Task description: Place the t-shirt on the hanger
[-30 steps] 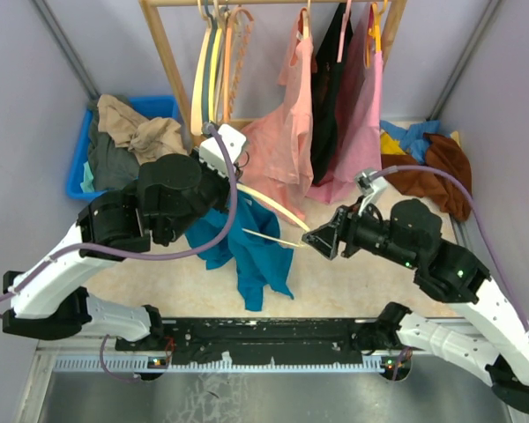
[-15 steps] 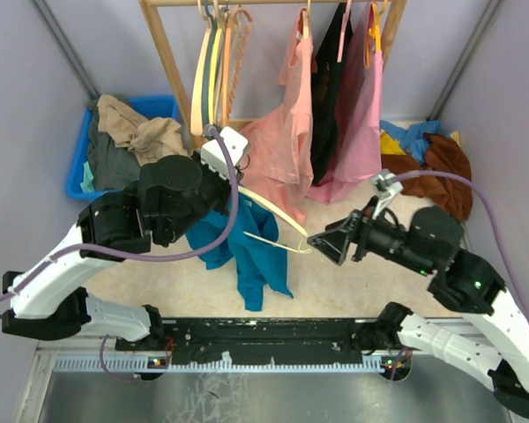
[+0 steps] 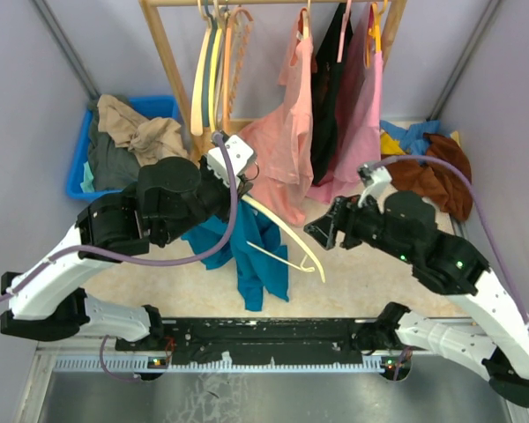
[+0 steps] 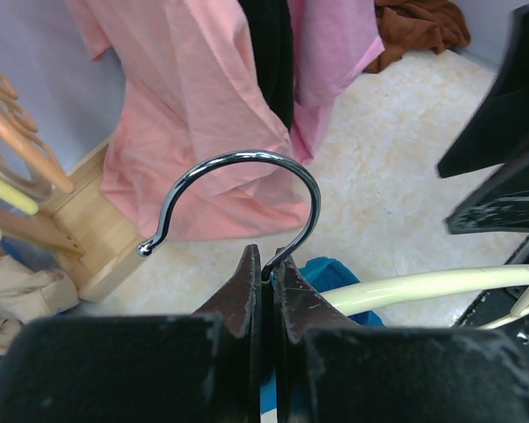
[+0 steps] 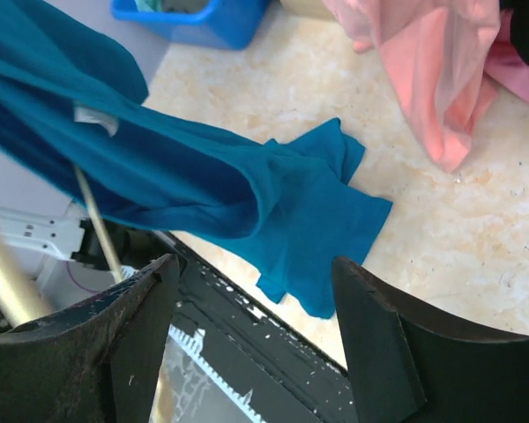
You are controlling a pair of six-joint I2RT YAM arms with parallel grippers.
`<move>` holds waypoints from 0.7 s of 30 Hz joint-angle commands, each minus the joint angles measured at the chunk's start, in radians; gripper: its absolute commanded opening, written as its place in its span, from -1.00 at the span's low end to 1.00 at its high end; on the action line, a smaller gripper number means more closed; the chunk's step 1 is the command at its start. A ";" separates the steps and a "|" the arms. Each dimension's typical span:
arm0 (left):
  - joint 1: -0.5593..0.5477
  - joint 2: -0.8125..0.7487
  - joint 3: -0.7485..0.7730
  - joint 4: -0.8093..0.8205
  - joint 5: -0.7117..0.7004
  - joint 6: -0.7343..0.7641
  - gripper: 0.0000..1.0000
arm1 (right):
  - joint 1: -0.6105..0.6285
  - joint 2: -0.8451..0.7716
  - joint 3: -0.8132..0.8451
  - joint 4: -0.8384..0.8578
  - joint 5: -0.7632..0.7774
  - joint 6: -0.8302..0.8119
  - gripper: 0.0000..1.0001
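Observation:
My left gripper (image 3: 244, 187) is shut on the stem of the metal hook (image 4: 238, 176) of the cream hanger (image 3: 286, 231), and holds it above the floor. The wrist view shows the jaws pinching the hook's base (image 4: 266, 269), with the hanger's arm (image 4: 441, 282) running right. The teal t-shirt (image 3: 256, 251) drapes over the hanger's left part and hangs down to the floor. My right gripper (image 3: 322, 229) is open and empty, just right of the hanger's free arm. In its wrist view the gripper (image 5: 256, 264) faces the t-shirt (image 5: 247, 194), with the hanger's thin rod (image 5: 97, 231) at the left.
A wooden rack (image 3: 172, 62) at the back holds orange hangers (image 3: 234, 53), pink shirts (image 3: 286, 132) and a black garment (image 3: 331, 79). A blue bin (image 3: 163, 107) of clothes stands at the back left. A brown, yellow and blue heap (image 3: 432, 159) lies at the right.
My right gripper has let go of the hanger's right end, opened and drawn back a little. The freed hanger arm has swung down toward the near edge. The left gripper has shifted slightly right.

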 commanded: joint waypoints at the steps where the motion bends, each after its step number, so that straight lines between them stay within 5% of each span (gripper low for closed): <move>1: 0.002 -0.026 0.040 0.037 0.084 0.016 -1.00 | -0.004 0.037 0.002 0.030 -0.029 -0.006 0.38; 21: 0.003 -0.037 0.023 0.067 0.117 0.006 -1.00 | -0.006 0.128 -0.276 0.347 -0.242 0.000 0.29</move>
